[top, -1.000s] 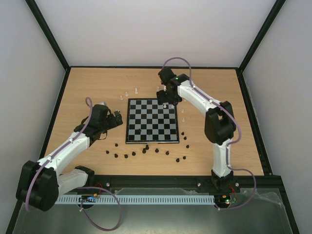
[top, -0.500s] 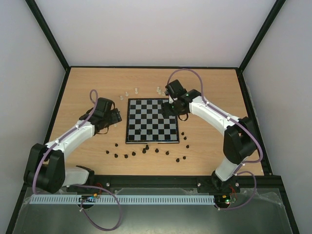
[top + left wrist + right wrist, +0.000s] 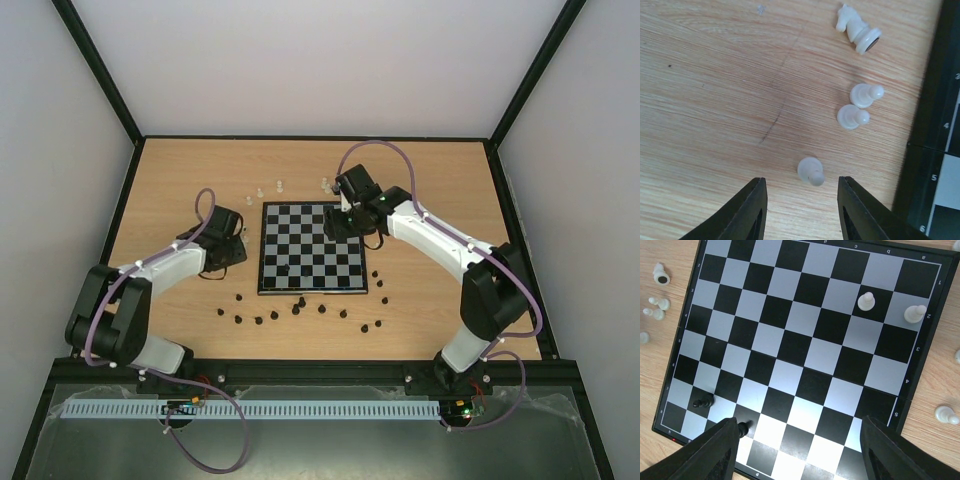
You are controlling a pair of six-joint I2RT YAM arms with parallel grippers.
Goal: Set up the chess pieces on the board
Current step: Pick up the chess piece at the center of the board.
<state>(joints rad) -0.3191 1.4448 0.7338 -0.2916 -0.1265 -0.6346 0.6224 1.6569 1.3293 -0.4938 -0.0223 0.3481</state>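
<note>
Pawn [image 3: 810,172] near board [image 3: 926,125] edge

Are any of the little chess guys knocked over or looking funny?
Yes, one. The white knight lies tipped on its side on the wooden table, beside the board, with the dark bottom of its base showing. It should stand upright.

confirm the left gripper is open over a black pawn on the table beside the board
Not quite. The left wrist view shows the pawn is white, not black. The rest holds: the left gripper is open over it, on the table beside the board.
</note>
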